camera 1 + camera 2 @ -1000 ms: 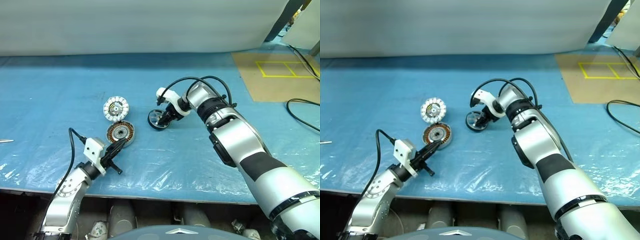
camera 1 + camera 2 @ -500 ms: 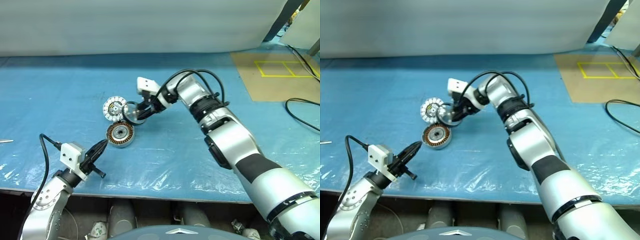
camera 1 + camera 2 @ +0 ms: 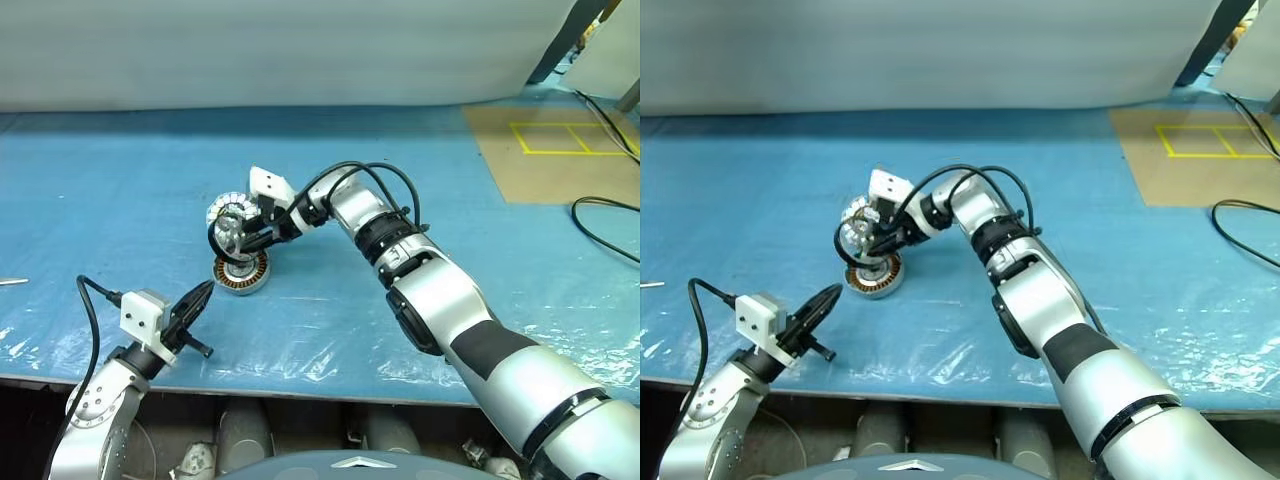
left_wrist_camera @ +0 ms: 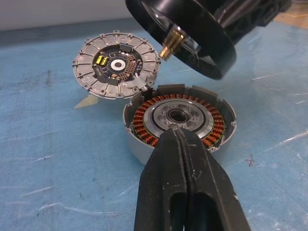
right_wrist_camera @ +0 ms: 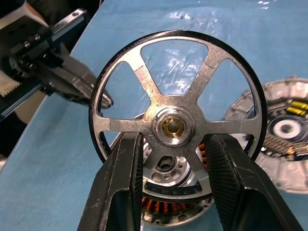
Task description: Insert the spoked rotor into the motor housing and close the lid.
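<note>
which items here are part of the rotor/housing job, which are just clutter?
Job:
- spoked rotor, held in right gripper
- motor housing, open on the table
- lid, lying beside the housing

Lying about:
- black cable
- yellow tape outline

Head views look down over the table (image 3: 480, 290); both wrist views closely share the motor housing (image 4: 180, 120).
</note>
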Motion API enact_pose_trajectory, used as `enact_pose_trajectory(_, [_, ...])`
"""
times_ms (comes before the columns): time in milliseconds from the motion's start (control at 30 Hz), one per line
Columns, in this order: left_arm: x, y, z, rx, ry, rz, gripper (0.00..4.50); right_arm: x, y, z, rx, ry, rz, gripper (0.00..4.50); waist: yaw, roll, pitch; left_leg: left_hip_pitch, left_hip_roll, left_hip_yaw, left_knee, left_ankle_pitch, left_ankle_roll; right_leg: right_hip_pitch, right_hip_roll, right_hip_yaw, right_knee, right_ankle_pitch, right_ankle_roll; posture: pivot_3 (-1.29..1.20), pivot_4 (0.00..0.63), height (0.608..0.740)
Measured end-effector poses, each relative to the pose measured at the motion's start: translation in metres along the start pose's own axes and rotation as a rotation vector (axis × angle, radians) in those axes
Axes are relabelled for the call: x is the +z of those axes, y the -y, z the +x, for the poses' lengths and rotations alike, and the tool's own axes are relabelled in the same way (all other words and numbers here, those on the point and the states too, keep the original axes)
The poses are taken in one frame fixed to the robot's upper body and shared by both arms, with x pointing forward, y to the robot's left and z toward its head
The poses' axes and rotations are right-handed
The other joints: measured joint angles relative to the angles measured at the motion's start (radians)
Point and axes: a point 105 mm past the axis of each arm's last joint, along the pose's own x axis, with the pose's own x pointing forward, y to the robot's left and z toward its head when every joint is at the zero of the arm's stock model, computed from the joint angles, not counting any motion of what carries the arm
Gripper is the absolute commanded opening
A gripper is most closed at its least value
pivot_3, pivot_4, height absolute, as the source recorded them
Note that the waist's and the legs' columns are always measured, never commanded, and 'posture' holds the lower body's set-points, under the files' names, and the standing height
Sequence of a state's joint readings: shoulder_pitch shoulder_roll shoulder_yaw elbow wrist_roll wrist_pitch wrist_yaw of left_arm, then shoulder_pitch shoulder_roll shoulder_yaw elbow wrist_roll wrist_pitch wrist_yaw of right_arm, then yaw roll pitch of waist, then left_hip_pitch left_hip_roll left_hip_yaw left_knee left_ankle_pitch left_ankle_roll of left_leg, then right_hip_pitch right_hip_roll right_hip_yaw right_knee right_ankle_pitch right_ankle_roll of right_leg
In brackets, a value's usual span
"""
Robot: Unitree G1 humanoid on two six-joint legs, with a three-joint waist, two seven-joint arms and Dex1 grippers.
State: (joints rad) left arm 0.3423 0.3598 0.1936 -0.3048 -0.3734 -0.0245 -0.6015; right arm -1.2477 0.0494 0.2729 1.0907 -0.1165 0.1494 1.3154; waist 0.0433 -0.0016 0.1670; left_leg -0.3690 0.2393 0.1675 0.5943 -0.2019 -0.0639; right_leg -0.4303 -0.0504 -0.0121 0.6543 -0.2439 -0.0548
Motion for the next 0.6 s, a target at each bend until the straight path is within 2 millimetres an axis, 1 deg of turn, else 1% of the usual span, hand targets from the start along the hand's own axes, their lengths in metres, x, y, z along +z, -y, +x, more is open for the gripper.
enact_pose_trajectory(233, [0.004, -0.002, 0.005, -0.010, 0.010, 0.010, 0.00, -0.007, -0.008, 0.005, 0.047, -0.026, -0.019, 1.49, 0.000, 0.000, 0.000, 0.000, 0.000, 0.000, 0.000, 0.000, 0.000, 0.000, 0.000, 0.000, 0.000, 0.000, 0.000, 0.00, 0.150, 0.740])
enact_pose_trajectory(333, [0.005, -0.002, 0.006, -0.015, 0.008, 0.013, 0.00, -0.017, -0.011, 0.007, 0.054, -0.048, -0.004, 1.49, 0.000, 0.000, 0.000, 0.000, 0.000, 0.000, 0.000, 0.000, 0.000, 0.000, 0.000, 0.000, 0.000, 0.000, 0.000, 0.00, 0.150, 0.740])
enact_pose_trajectory(600, [0.007, -0.003, 0.009, -0.020, 0.019, 0.018, 0.00, -0.023, -0.009, 0.009, 0.021, -0.066, -0.018, 1.49, -0.001, 0.000, 0.000, 0.000, 0.000, 0.000, 0.000, 0.000, 0.000, 0.000, 0.000, 0.000, 0.000, 0.000, 0.000, 0.00, 0.150, 0.740])
